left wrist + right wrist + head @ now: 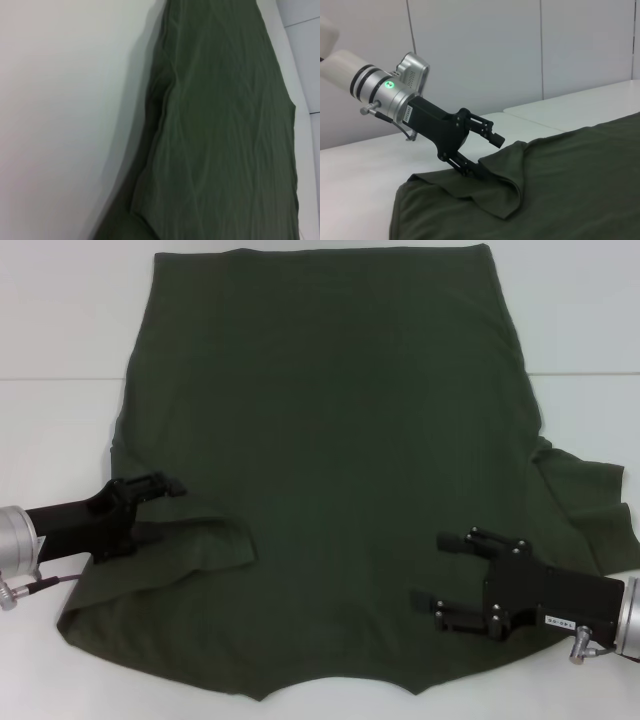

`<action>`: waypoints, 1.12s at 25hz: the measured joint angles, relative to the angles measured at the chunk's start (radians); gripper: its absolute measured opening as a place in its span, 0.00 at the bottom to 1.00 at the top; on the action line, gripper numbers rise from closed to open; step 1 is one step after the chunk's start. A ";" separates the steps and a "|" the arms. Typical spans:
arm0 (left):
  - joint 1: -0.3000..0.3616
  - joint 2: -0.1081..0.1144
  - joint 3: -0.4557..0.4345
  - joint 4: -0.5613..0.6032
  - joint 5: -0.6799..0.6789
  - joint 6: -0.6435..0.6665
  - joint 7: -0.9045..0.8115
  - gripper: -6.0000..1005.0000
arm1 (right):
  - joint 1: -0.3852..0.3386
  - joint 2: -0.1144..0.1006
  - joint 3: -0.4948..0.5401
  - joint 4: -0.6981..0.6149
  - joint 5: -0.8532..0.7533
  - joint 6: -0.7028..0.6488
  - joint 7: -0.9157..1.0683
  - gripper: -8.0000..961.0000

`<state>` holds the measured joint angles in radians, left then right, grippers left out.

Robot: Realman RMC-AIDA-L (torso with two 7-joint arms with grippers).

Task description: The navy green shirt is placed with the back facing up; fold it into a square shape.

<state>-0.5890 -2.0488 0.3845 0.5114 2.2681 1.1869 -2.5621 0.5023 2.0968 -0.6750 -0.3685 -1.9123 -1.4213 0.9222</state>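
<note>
Navy green shirt (330, 470) lies spread flat on the white table (60, 330), its left sleeve folded inward over the body. Left gripper (160, 487) sits at that sleeve's edge, one finger above and one under the lifted fabric, unclenched. Right gripper (445, 575) hovers over the shirt's right side, fingers spread wide, holding nothing.

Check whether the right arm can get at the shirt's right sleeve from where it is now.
Probably yes. The right gripper hovers with jaws open over the navy green shirt, and the right sleeve lies flat just outboard of it, nothing between them. The left gripper is busy at the opposite sleeve.
</note>
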 joint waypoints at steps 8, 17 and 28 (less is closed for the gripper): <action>-0.006 -0.003 0.001 -0.010 -0.007 -0.043 0.000 0.82 | 0.005 0.000 -0.001 0.005 0.001 0.001 0.004 0.92; -0.029 -0.004 0.001 -0.024 -0.007 -0.083 0.007 0.82 | 0.005 -0.001 0.000 0.006 0.001 -0.002 0.001 0.92; -0.052 -0.003 0.000 -0.024 -0.007 -0.117 0.009 0.82 | 0.005 0.000 0.000 0.007 0.001 -0.007 0.002 0.92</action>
<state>-0.6413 -2.0514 0.3849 0.4879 2.2606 1.0697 -2.5526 0.5073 2.0969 -0.6749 -0.3620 -1.9113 -1.4285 0.9239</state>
